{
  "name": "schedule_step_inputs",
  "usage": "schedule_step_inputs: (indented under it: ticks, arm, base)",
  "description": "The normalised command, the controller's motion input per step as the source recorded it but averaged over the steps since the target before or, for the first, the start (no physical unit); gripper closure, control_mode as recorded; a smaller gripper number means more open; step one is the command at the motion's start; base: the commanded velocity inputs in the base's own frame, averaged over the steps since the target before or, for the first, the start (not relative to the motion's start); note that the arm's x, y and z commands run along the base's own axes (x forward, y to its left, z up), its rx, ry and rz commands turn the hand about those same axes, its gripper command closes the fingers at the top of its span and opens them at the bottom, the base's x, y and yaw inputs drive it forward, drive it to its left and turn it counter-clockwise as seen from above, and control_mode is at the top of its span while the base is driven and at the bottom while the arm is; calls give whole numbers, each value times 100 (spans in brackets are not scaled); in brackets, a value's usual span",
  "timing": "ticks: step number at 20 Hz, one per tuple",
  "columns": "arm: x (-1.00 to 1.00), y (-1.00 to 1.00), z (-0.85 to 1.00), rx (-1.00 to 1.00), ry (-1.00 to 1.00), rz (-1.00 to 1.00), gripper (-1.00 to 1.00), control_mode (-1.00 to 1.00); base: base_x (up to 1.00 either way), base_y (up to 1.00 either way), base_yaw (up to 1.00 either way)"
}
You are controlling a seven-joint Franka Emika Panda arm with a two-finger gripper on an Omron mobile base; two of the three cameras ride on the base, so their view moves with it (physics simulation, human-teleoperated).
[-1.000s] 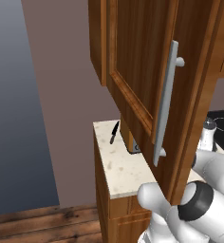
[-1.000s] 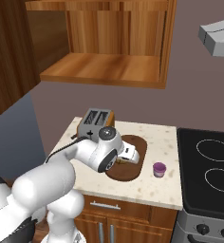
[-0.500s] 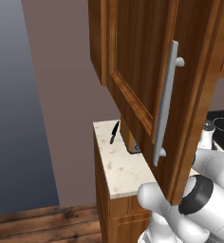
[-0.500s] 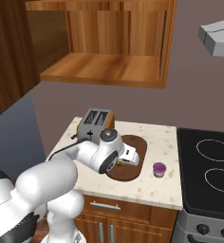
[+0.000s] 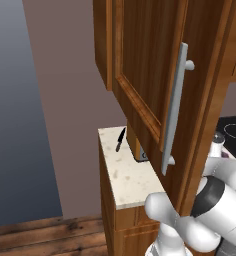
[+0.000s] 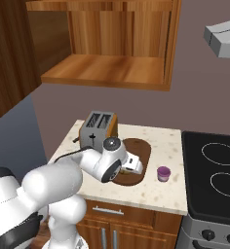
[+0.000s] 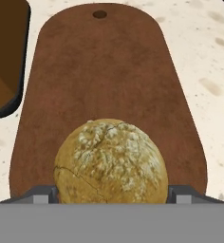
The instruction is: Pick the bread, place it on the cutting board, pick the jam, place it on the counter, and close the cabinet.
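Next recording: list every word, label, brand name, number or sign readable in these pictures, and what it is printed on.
None can be read.
The jam: plain purple, no label showing.
The toaster: a small dark mark on its front, too small to tell.
The stove: white ring outlines and knobs, no lettering to make out.
The bread, cutting board and cabinet: no print.
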Motion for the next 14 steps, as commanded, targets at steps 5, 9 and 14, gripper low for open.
schedule_step_inputs:
  ticks: [5,9,14]
  arm:
    - [10,0,-4,0,0,0,100,-100]
    - [9,0,-1,0,0,0,100,-100]
    - [12,0,-4,0,0,0,100,-100]
  base:
    - [0,0,0]
    - [0,0,0]
    - [0,0,0]
